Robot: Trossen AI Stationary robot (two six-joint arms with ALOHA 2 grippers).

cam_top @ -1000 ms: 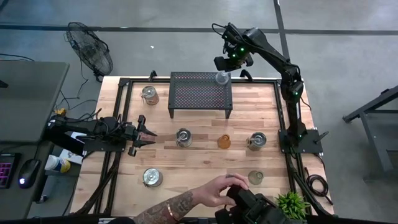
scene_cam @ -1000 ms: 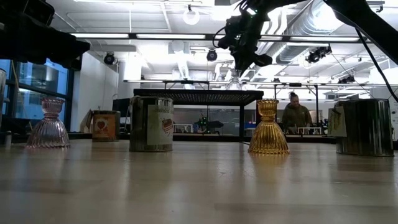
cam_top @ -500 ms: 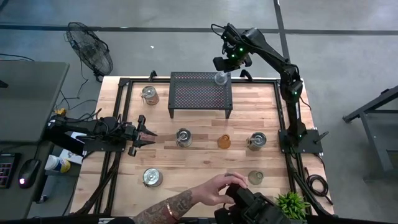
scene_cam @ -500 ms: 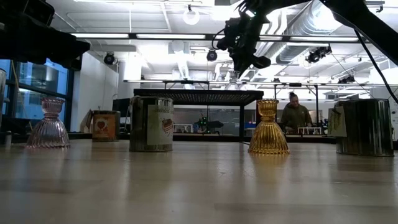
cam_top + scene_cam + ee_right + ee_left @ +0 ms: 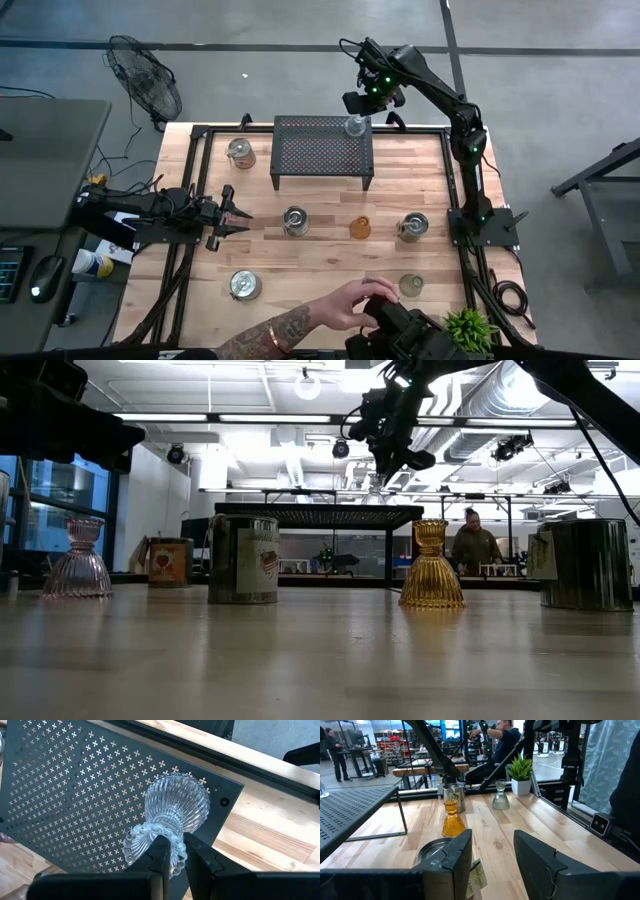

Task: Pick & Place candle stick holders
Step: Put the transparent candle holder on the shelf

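Observation:
A clear ribbed glass holder (image 5: 172, 815) stands at the far right corner of the black perforated stand (image 5: 322, 150). It also shows in the high view (image 5: 355, 126). My right gripper (image 5: 177, 857) is above it, shut on its upper end, and shows in the low view (image 5: 385, 465). My left gripper (image 5: 236, 212) is open and empty at the table's left side, pointing toward a silvery tin holder (image 5: 295, 220). An amber holder (image 5: 360, 228), another tin (image 5: 412, 227) and a greenish glass holder (image 5: 410, 285) stand on the table. My right gripper holds the clear holder by the beaded rim (image 5: 176, 851) of its upper cup. One finger (image 5: 161, 852) is over the cup's mouth and the other (image 5: 200, 857) is outside it. The fingers point down from above. The holder is upright, its bell base (image 5: 177, 805) at the stand's top.
A person's tattooed hand (image 5: 345, 305) reaches over the near edge by a dark device. A potted plant (image 5: 468, 328) is at the near right corner. More holders stand at the far left (image 5: 240, 152) and near left (image 5: 244, 285). A pink holder (image 5: 78, 558) shows in the low view.

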